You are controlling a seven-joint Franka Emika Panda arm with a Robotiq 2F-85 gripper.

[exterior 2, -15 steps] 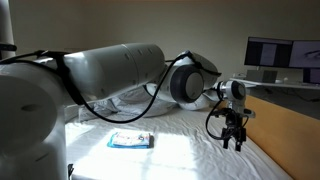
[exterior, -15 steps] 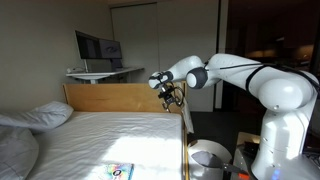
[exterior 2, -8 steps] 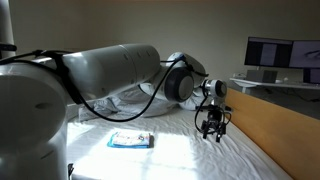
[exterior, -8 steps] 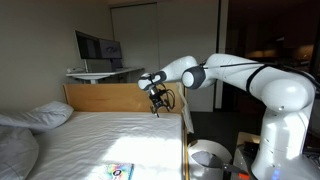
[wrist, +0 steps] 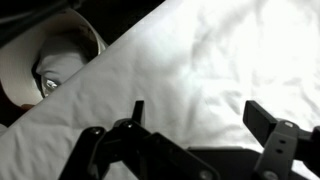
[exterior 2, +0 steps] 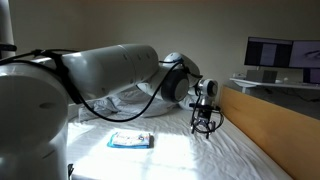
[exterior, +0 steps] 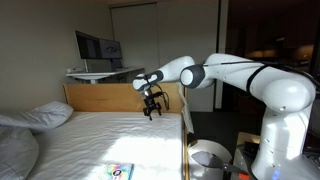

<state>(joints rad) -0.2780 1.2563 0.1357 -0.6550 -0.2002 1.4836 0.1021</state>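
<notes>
The sheet (exterior: 110,135) is the thing nearest my gripper (exterior: 150,110). It is a white, lightly creased bed sheet spreading out from the foot of a wooden board (exterior: 100,97) at the bed's end. The gripper hangs above the sheet just in front of the board, toward the end of the board nearest the arm. It points down, and in both exterior views it is clear of the cloth. In the wrist view its fingers (wrist: 265,120) stand wide apart with only bare sheet between them, gripping nothing.

A flat blue-and-white packet (exterior 2: 131,139) lies on the sheet, well away from the board. A pillow (exterior: 40,116) rests by the board's far end. Behind the board, a monitor (exterior: 97,47) stands on a desk. A round white tub (wrist: 50,55) sits off the sheet's edge, beside the bed.
</notes>
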